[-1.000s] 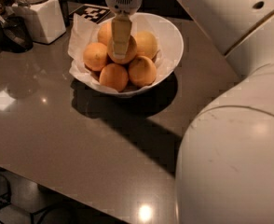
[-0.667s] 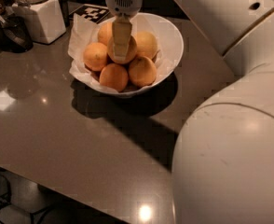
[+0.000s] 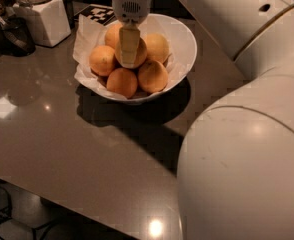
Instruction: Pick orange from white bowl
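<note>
Bowl (image 3: 184,49) – glossy, smooth white, ceramic by the look – lined with crinkled white paper (image 3: 84,34). The fruit (image 3: 152,76) has dull, finely dimpled skin. The gripper (image 3: 129,59), down over the middle of the pile, looks matt and pale. The arm (image 3: 247,159) is smooth white plastic with a soft sheen. The table (image 3: 62,149) is polished grey – lamps mirror in it.
</note>
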You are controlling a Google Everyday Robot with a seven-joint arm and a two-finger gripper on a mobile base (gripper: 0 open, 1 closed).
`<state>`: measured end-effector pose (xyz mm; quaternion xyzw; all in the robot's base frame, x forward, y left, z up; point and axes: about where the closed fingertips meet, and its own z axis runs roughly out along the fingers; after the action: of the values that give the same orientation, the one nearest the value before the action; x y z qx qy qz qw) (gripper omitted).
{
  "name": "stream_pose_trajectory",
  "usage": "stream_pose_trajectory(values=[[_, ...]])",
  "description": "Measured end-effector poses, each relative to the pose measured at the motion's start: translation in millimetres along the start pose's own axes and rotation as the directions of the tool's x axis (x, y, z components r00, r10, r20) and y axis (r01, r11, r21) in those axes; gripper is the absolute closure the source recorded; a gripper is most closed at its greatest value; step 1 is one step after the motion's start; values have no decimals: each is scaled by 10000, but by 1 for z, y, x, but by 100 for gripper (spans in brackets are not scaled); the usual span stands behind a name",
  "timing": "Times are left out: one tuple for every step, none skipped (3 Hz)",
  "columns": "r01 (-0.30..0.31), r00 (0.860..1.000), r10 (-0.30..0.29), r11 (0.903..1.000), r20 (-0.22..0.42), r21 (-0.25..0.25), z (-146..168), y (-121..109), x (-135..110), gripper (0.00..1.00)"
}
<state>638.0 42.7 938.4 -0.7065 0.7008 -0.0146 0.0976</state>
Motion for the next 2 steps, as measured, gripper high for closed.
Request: stream_pose_trajectory(values=[[33, 10000, -33, 9999, -33, -140, 7, 2, 0, 32], [180, 9998, -182, 9996, -84, -198, 11, 4, -1, 57]])
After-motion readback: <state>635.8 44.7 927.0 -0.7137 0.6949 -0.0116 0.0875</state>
